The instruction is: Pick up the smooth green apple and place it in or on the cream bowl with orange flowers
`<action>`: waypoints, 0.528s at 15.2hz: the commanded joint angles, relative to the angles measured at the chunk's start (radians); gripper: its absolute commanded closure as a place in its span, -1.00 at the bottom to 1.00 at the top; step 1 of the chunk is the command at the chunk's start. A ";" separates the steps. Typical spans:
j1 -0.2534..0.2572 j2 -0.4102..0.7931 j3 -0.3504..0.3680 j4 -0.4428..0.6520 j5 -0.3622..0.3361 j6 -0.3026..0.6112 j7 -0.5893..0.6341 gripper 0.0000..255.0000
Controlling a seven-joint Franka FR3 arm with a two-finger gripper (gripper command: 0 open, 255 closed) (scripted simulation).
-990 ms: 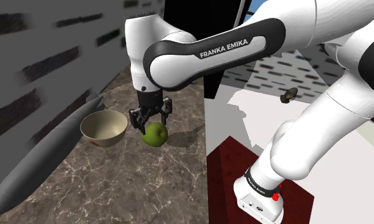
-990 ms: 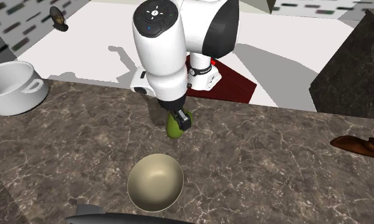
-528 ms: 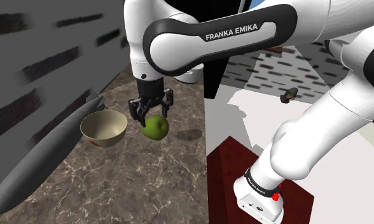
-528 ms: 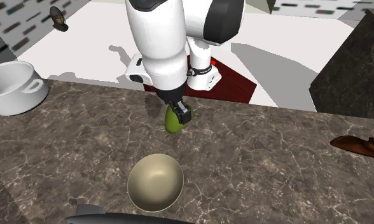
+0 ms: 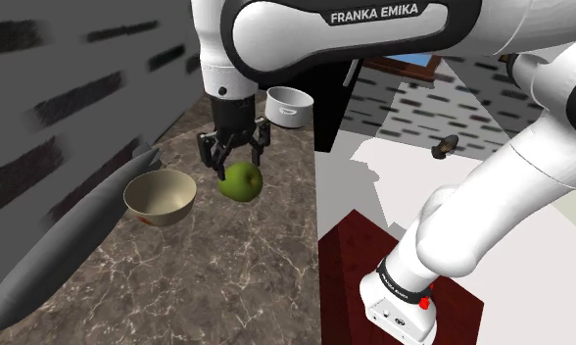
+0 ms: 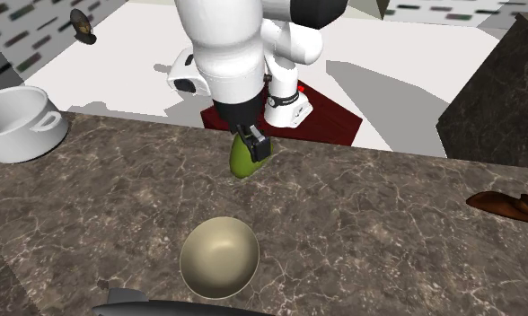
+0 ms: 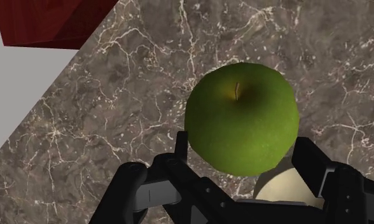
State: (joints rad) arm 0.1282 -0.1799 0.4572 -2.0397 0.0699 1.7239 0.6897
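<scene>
Gripping the apple (image 5: 240,182) from both sides, the black fingers (image 7: 310,164) hold it above the brown marble bench (image 5: 227,270), near the middle of the shoulder view. The cream bowl (image 5: 168,209) sits on the bench just left of the apple there, apart from it.

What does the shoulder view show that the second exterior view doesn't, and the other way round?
Shoulder view: a grey wall with dark streaks, and an orange mark on the outside of the cream bowl. Second exterior view: a dark brown lumpy object lying at that view's right on the brown marble counter. Both: the black gripper shut on the round green apple, the bowl, and a white pot.
</scene>
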 commanded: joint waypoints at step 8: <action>-0.004 0.127 0.016 0.217 -0.052 -0.102 0.035 1.00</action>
State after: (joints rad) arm 0.1237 -0.0885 0.4675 -1.8662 0.0320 1.6333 0.7141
